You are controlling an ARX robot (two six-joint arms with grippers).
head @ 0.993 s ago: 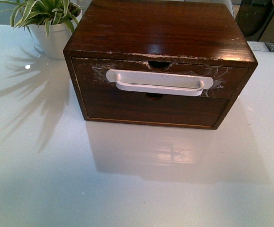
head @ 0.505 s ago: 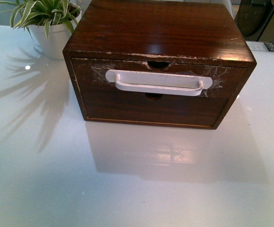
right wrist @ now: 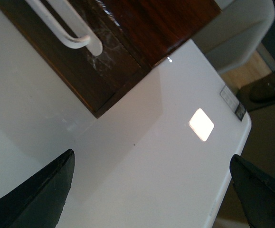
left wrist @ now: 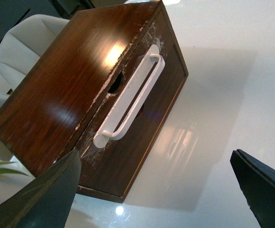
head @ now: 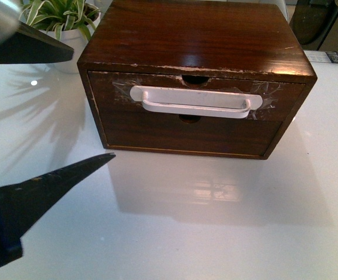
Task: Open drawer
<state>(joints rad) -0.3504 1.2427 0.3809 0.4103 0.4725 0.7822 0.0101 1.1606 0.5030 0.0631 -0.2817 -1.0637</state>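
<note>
Glossy white counter fills the front view, catching pale reflections and the shadow of a striped-leaf plant in a white pot at the back left. A dark-brown wooden chest stands at the middle of the counter, just beside the pot, with its face turned toward the robot.

The drawer is the upper of the chest's two fronts. It sits pushed in, level with the chest's face. A long white bar handle runs across it, held on with clear tape at both ends, and a half-round notch cuts into its top edge. Below it is a plain lower front with no handle.

The left end effector enters from the left of the front view, its two dark fingers spread wide. One finger is high near the pot and the other low over the counter. It is apart from the chest and holds nothing, and its wrist camera looks along the handle.

The right end effector is outside the front view. In its wrist view the fingers are also spread and empty, and it seems to hover over bare counter off the chest's right front corner. A white chair stands beyond the counter's edge.
</note>
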